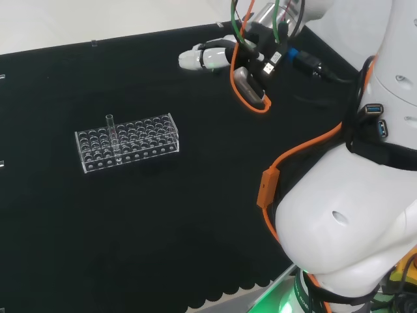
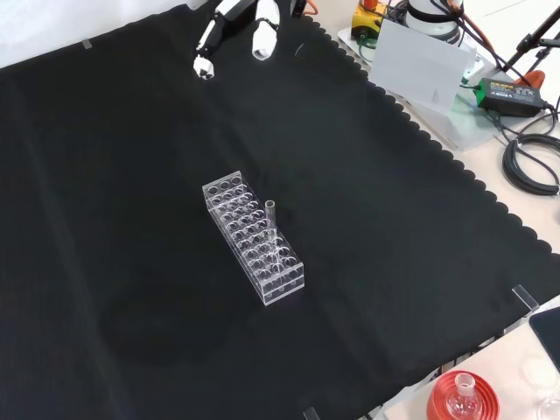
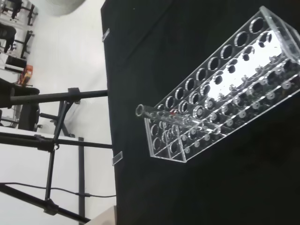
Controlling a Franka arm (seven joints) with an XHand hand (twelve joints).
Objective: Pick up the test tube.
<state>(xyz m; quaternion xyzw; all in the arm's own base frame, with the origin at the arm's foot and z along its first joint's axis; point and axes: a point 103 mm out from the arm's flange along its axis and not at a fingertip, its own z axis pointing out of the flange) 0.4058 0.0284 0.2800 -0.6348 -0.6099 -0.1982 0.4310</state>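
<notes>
i see bare black cloth all round the clear rack, w/ nothing btwn it & the hand well apart. one test tube stands upright in one of the rack's holes, open air round its top. flask on red stand sits off the cloth's edge.

Black cloth with scalloped edge — pale floor, black stand legs.

Clear glass test tube, upright in clear rack, mid-cloth
</notes>
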